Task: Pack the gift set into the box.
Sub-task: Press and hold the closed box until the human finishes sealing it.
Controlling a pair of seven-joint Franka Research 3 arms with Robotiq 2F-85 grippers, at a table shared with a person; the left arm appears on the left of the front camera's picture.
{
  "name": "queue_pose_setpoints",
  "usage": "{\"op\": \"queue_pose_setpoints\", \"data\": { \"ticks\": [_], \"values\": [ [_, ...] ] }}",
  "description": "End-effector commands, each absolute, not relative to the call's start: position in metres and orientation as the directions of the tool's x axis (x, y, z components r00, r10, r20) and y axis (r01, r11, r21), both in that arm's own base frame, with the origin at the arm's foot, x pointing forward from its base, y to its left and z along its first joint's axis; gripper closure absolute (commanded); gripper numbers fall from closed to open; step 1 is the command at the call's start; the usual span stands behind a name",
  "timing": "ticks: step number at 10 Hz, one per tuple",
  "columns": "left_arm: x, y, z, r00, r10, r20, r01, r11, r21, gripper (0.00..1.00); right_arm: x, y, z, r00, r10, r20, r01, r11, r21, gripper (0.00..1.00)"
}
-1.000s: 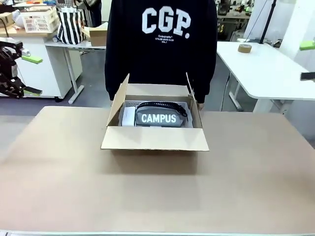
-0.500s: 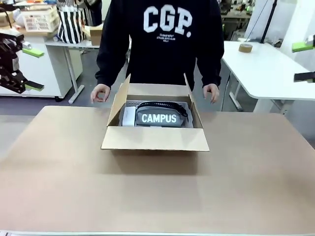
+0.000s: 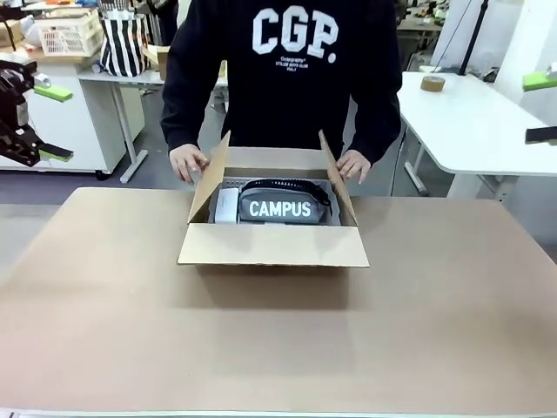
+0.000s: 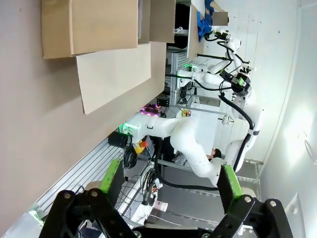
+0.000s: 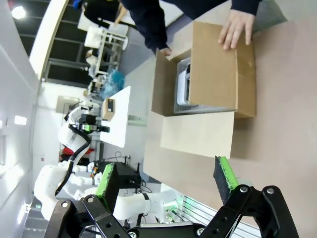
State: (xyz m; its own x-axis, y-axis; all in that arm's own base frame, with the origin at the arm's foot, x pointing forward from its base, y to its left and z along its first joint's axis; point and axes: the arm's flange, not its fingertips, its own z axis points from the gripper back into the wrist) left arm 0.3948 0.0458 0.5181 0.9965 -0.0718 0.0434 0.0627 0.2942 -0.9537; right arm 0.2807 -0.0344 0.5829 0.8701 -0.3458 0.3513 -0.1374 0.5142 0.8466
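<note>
The brown corrugated carton (image 3: 274, 246) sits on the tan worktop (image 3: 278, 348), at the middle of its far side, with all four top flaps open. The front flap folds down toward the robot and the two side flaps stand up at a slant. The gift set lies inside. The dark grey pouch (image 3: 280, 207) rests in a grey tray inside the carton with its white "CAMPUS" lettering facing the camera and its black strap (image 3: 283, 185) curving over the top. The small pale flat box (image 3: 227, 205) stands just beside the pouch, on the robot's left.

A person in a dark sweatshirt stands at the far edge. One hand (image 3: 187, 161) is at the outside of the side flap on the robot's left, and the other hand (image 3: 352, 164) is at the opposite flap. In the right wrist view, fingers (image 5: 237, 27) lie flat on a raised flap.

The left jaws hang well off to the robot's left of the carton, above the worktop's level. They are spread wide with nothing between the green pads (image 4: 111, 181). The right jaws sit at the far right edge of the front view, also well apart from the carton. They are likewise wide apart and empty, with the pads (image 5: 224, 178) clear of everything.
</note>
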Motion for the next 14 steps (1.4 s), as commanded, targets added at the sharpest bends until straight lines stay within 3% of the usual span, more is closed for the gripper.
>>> {"op": "queue_pose_setpoints", "data": {
  "ticks": [1, 14],
  "values": [
    [0.3947, 0.0455, 0.5209, 0.995, -0.079, 0.059, 0.078, 0.274, -0.959, 0.00, 0.2847, -0.0319, 0.5826, 0.863, -0.336, 0.377, -0.172, 0.505, 0.846, 0.00],
    [0.3947, 0.0455, 0.5209, 0.995, -0.079, 0.059, 0.078, 0.274, -0.959, 0.00, 0.2847, -0.0319, 0.5826, 0.863, -0.336, 0.377, -0.172, 0.505, 0.846, 0.00]
  ]
}}
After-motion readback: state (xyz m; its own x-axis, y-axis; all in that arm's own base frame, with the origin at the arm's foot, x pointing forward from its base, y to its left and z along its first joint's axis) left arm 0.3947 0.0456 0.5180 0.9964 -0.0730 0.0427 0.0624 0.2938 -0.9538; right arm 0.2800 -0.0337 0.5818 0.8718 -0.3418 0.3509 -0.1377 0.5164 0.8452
